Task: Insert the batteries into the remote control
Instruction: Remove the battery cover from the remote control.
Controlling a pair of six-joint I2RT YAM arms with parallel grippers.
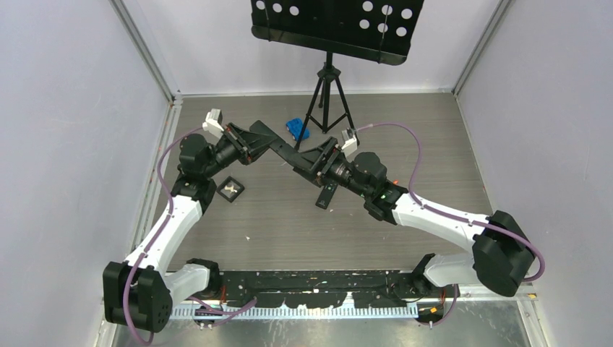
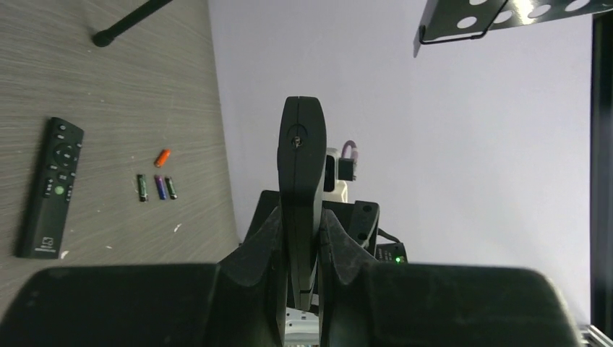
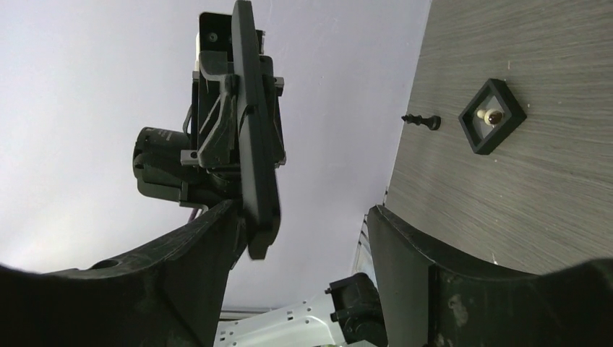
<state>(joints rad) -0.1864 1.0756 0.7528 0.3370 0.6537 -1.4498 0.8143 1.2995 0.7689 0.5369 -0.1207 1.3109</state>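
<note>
The remote control (image 2: pixel 302 181) hangs above the worktop (image 1: pixel 289 224), pinched edgewise between the left fingers (image 2: pixel 262 251). The right wrist view shows the right fingers (image 3: pixel 405 253) spread wide, with the remote's free end just beside one of them. Only the left wrist view shows the batteries (image 2: pixel 157 184), lying on the worktop near a buttoned remote (image 2: pixel 50 189).

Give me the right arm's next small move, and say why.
Probably move the right gripper in and close it on the free end of the remote control. Its jaws stand open and empty, the left gripper has the remote clamped in the air, and all four batteries lie loose.
</note>
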